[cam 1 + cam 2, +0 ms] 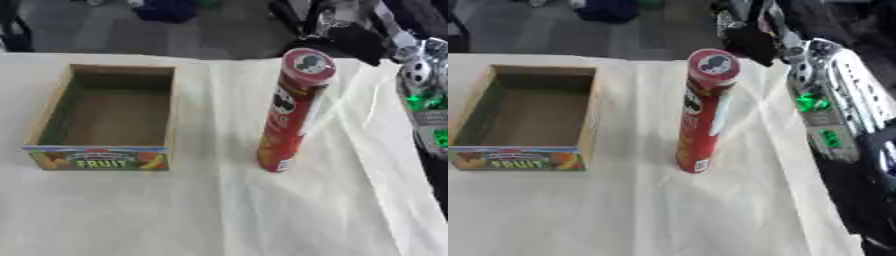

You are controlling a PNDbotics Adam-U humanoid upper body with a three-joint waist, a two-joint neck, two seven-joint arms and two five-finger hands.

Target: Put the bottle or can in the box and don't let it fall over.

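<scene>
Soft, even light; overall blur

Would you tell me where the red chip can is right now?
The red chip can stands upright on the white cloth, right of centre, apart from the open fruit box on its left.

My table is covered w/ a cream cloth (227,215), matt, soft-looking, creased in long folds. The box (105,117) looks like plain brown cardboard inside, dull and unfinished; its front panel (98,158) has a printed colour label w/ a slight sheen. The can (702,112) is a red tube w/ a smooth glossy printed wrap, and its lid (713,64) looks like plastic. My right arm (842,100) is polished silver metal, shiny, w/ black matt parts and green glowing spots.
</scene>
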